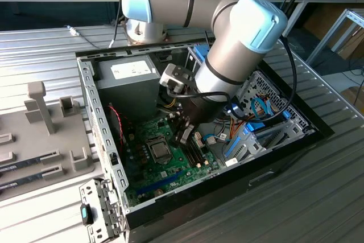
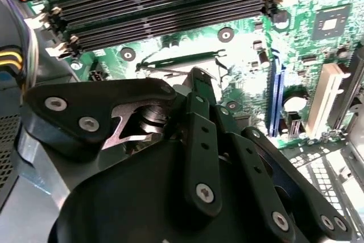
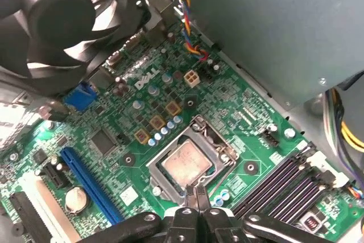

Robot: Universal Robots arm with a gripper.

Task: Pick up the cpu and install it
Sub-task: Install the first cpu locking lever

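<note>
Chip: lies flat in the socket frame on the green board, inside the computer case.
Gripper: fingertips pressed together, grasping nothing, at the chip's edge.
Handling advice: keep chip level and square to the socket; light pressure only.
Obscured: fingertip contact with chip unclear; gripper body hides the socket in the second wrist view.

The exterior view looks down from high and far at the open black computer case on the ribbed grey metal surface, arm entering from twelve o'clock. Both wrist views sit close above the green motherboard, sharing its silver socket frame and black memory slots.
</note>
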